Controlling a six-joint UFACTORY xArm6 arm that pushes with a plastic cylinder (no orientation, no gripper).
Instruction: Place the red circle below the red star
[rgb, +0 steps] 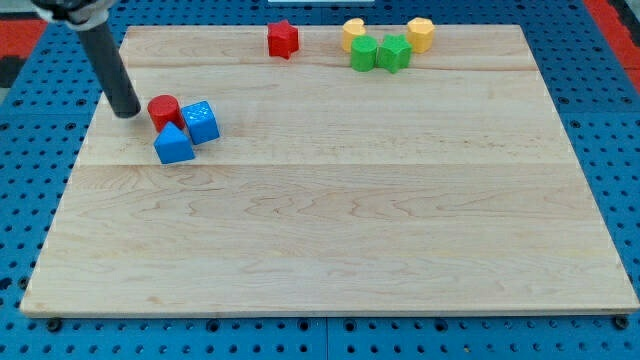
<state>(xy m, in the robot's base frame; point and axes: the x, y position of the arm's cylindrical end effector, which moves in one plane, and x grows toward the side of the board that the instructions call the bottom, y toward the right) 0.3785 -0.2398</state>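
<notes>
Board: the pale wooden board (330, 230) fills most of the view and rests on a blue perforated base (610, 120); it carries every block.
Rod: the straight dark rod (108, 62) comes down from the view's top left corner; my tip (127, 113) rests on the board near its left edge, just to the view's left of the red circle. That side reads as the right one for a shove toward the view's right, where the star lies.
Jaws: there are none on this rig, only the rod, so nothing is spread, closed or pinched.
Green pair: a green round block (363, 54) and a green star-shaped block (394, 53) sit touching near the top edge, right of centre.
Yellow pair: a yellow block (353, 32) and a yellow hexagonal block (421, 33) lie right behind the greens.
Blue pair: a blue cube (201, 122) and a blue wedge-like block (173, 145) crowd the red circle from the right and below; they would likely be dragged along.
Red star: the red star block (283, 39) sits at the top edge, left of centre.
Red circle: the red round block (164, 110) is well apart from the star, toward the left edge; the task is not yet done.
Writing: no brand, label or lettering can be read anywhere.
</notes>
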